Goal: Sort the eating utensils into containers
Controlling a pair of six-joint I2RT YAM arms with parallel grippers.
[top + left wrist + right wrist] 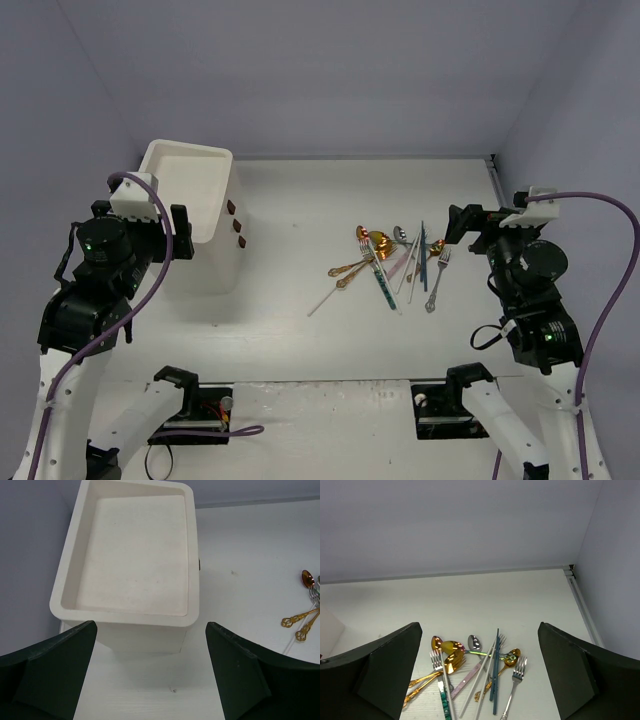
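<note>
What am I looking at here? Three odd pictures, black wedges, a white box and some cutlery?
These are three views of one table at the same moment. The top view looks down from above and behind two robot arms: the left arm and the right arm. The other two pictures come from small cameras on each wrist. The black wedges there are the arm's own fingers, spread wide open on both arms, holding nothing.

On the table stands a white cabinet with a rimmed top and small brown knobs on its side. To its right lies a loose pile of cutlery: gold spoons, silver forks and coloured chopsticks, crossing one another. Nothing has been sorted yet.
</note>
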